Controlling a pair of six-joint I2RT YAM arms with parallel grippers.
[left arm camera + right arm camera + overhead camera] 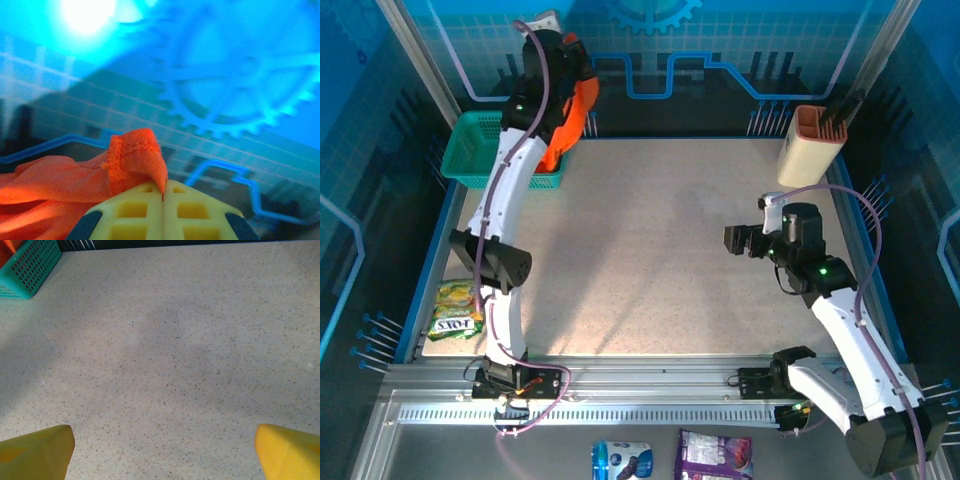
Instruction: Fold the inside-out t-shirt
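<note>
Up at 11 o'clock of the table (660, 260), the orange tee (578, 110) is hanging in a bunched rope off the left gripper (164, 187), raised above the teal mesh basket (470, 150). The gripper is clenched on just a small fold of cloth w/ a stitched seam showing, so it's a pretty skinny pinch. The bottom of the tee reaches down around the basket rim. Can't tell if the tail end is inside it or just beside it.

Stuff I'd worry abt, imo:
- Thin soft cloth + tiny bite = it could slide out of the gripper if the arm swings fast, and the whole thing flops back into the basket.
- If the low end is caught in the mesh, pulling toward 6 o'clock prob drags or tips the basket too.
- The tee hangs right against the left arm (510, 170), so it might drape over it or snag the cable on the way down.
- It's all bunched, so laying it down as is gives a crumpled heap, not a flat shirt to fold.

Right gripper (745, 240) is spread wide, nothing in it, over bare table at 3 o'clock and well apart from the tee, so no quick help there.
</note>
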